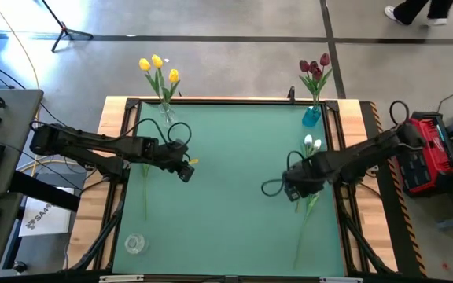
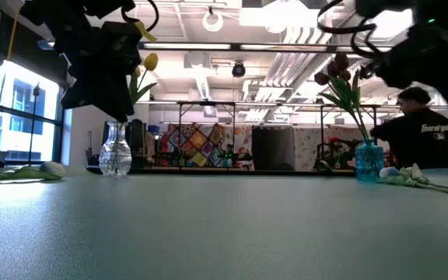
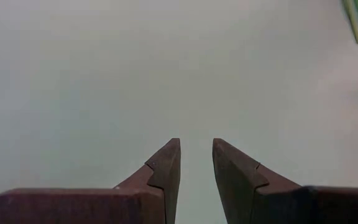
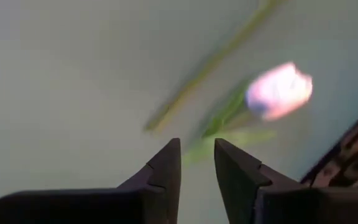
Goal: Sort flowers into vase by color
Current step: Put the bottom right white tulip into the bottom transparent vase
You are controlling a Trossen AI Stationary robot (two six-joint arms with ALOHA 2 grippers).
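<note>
Sorting is partly done. Yellow tulips (image 1: 157,67) stand in the clear vase (image 1: 166,112) at 11 o'clock on the green mat (image 1: 234,196); dark red tulips (image 1: 314,69) stand in the blue vase (image 1: 311,115) at 1 o'clock. A third, small clear vase (image 1: 134,244) sits without flowers at 7 o'clock.

Step in hand, as I read it: the white tulips (image 1: 312,144). They lie flat at 3 o'clock, stems running toward 5 o'clock.

My right gripper (image 1: 292,191) hangs over those stems. In its wrist view the fingers stand a narrow gap apart with nothing between them; a white head (image 4: 279,91) shows just ahead.

My left gripper (image 1: 185,171) waits at 9 o'clock, fingers likewise slightly parted and bare. A loose stem (image 1: 145,185) lies below it.

Next move, my judgement: lower the right gripper, pinch one stem, then carry it to the 7 o'clock vase. Thin stems lying together; risk of catching two.
</note>
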